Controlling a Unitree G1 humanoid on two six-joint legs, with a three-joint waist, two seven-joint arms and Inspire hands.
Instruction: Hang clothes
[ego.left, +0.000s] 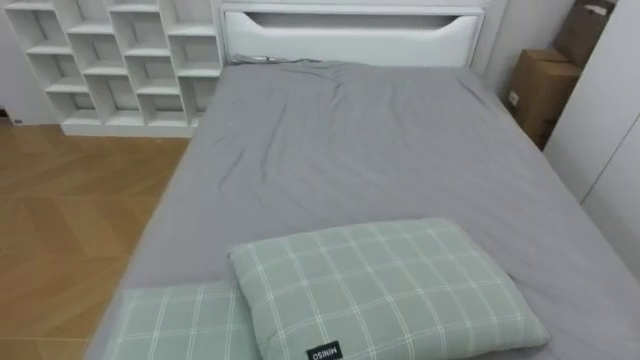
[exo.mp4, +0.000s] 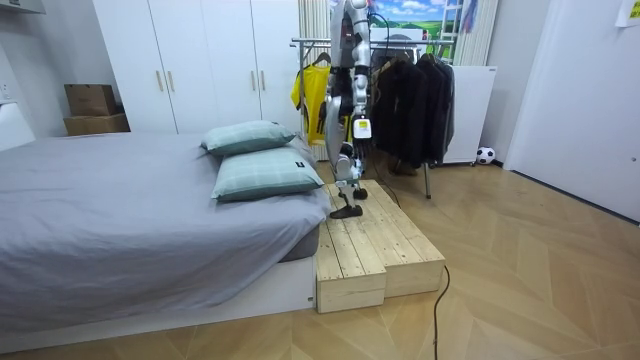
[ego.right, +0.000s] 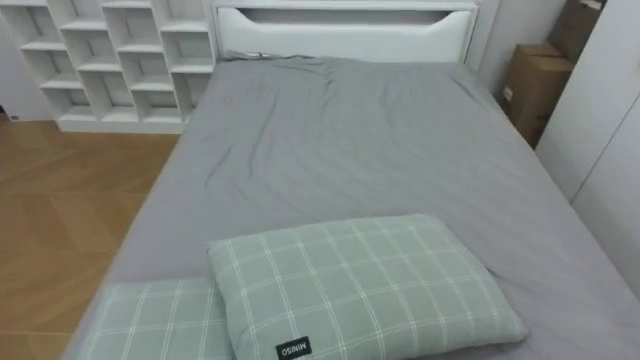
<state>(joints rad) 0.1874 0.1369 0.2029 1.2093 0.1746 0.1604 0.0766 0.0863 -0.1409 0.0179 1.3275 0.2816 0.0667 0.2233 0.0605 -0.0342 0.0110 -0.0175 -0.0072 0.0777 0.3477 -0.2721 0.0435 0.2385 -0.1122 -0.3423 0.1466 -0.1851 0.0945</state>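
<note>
I stand on a wooden platform (exo.mp4: 375, 245) by the pillow end of the bed, facing along it, as the room view shows. Behind me is a clothes rack (exo.mp4: 410, 45) hung with dark garments (exo.mp4: 410, 105) and a yellow garment (exo.mp4: 310, 95). My left hand (exo.mp4: 359, 140) hangs at my side, too small to read. Before me in the eye views lies the grey bed (ego.left: 370, 150) with two green checked pillows, one (ego.left: 385, 290) on top of the other (ego.left: 180, 325). No garment lies on the sheet.
A white cubby shelf (ego.left: 120, 60) stands far left past the wooden floor (ego.left: 70, 220). Cardboard boxes (ego.left: 540, 90) and white wardrobe doors (ego.left: 610, 130) stand along the bed's right side. A white headboard (ego.left: 350, 35) closes the far end. A small ball (exo.mp4: 485, 155) lies by the rack.
</note>
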